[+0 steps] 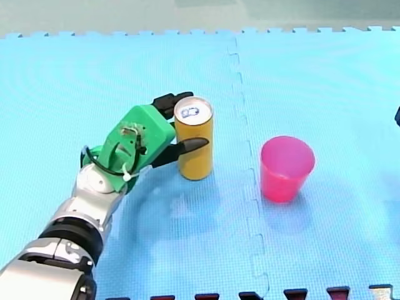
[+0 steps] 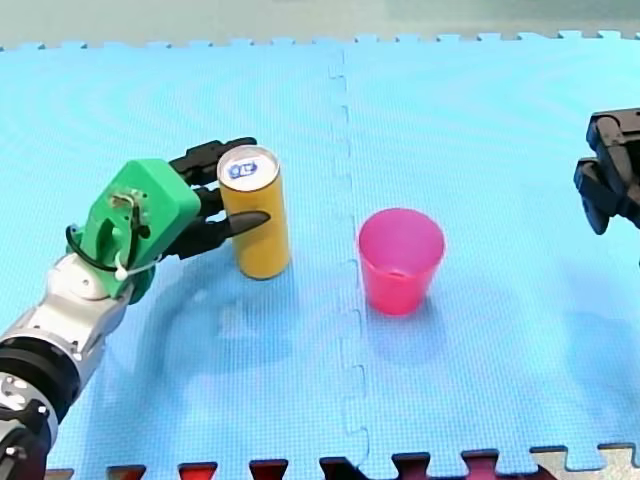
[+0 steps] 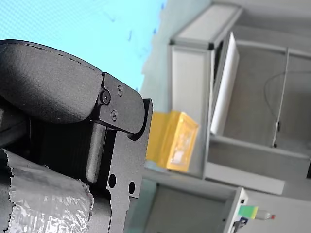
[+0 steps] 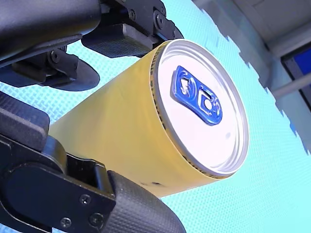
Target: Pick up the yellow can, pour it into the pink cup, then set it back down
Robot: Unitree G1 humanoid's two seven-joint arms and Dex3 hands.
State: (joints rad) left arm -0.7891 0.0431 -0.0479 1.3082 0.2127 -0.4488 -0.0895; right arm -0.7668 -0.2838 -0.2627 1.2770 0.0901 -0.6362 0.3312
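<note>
The yellow can [image 1: 194, 147] stands upright on the blue foam mat [image 1: 325, 81], to the left of the pink cup [image 1: 286, 169] and apart from it, with a jigsaw seam [image 1: 240, 81] of the mat running between them. The pink cup is upright with its mouth open to the top.

The left hand [image 1: 140, 140], under a green cover, reaches in from the side of the can away from the cup and is closed around the can's upper half. One black finger [image 1: 187, 145] crosses the can's front and others [image 1: 170, 102] sit behind its rim. The second wrist view shows this grip close up: fingers [image 4: 131, 29] press one side of the yellow wall, a thumb [image 4: 136, 208] presses the opposite side, and the silver lid [image 4: 214, 145] with its blue pull tab [image 4: 197, 99] is unopened.

The right hand [image 2: 612, 168] hangs well to the right of the cup, above the mat, touching nothing. I cannot tell whether it is wide or narrow.

In the first wrist view a black hand housing [image 3: 73, 97] wrapped with grey tape [image 3: 43, 194] stands before a grey shelf unit [image 3: 194, 107] and a yellow box [image 3: 175, 141].
</note>
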